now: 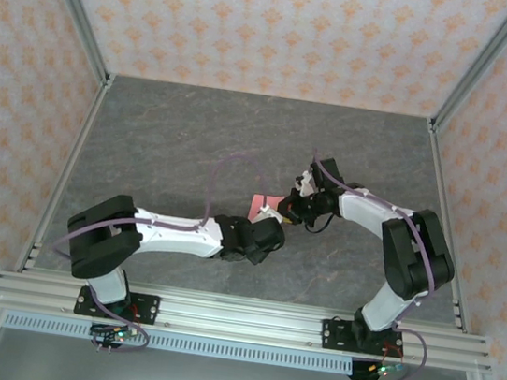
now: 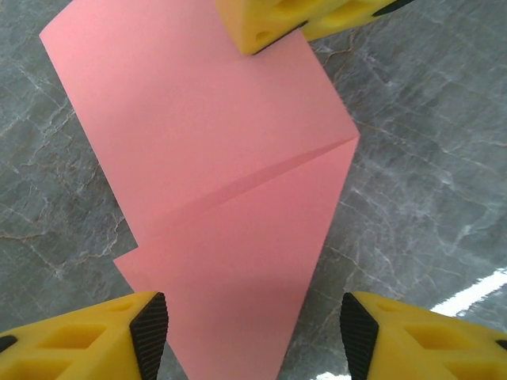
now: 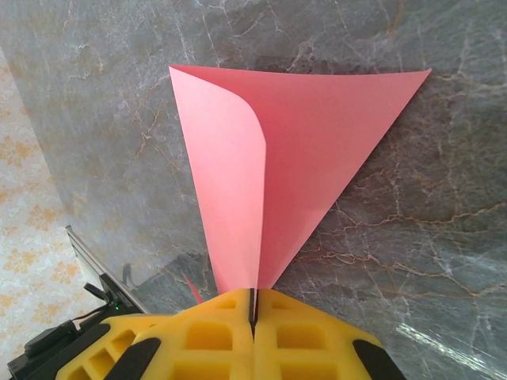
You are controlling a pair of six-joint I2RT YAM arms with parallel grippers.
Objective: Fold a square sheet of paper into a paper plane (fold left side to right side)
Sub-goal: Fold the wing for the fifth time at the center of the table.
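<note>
the right gripper (image 3: pixel 253 305) is closed tight, its two yellow fingers pressed together with no gap, and the narrow tip of the sheet of paper (image 3: pixel 317 150) runs straight into the seam between them. it has the sheet pinched by that corner. the left gripper (image 2: pixel 253 331) stands open with nothing in it. its black pads (image 2: pixel 149 328) sit well apart, one on each side of the sheet's near point: the left pad is at the paper's edge, the right one off the paper over bare table (image 2: pixel 428 158).

just beyond the jaws, the pink sheet lies mostly flat on the grey marbled top, with a slanting crease across it in the left wrist view. in the right wrist view one flap curls up off the layer beneath, not pressed down. from above, the sheet sits about mid-table between the two grippers, the left one on its near side and the right one on its far-right side.

this looks like the middle of a fold: one layer is turned over but loose, so the left-to-right fold is not yet set. the next move calls for the left jaws to close on the paper edge between them, catching it without shoving the sheet along the table. the right grip should soon open and let go of the far corner, with the layer still to be lined up and flattened. the risk is the thin paper buckling or sliding askew.
</note>
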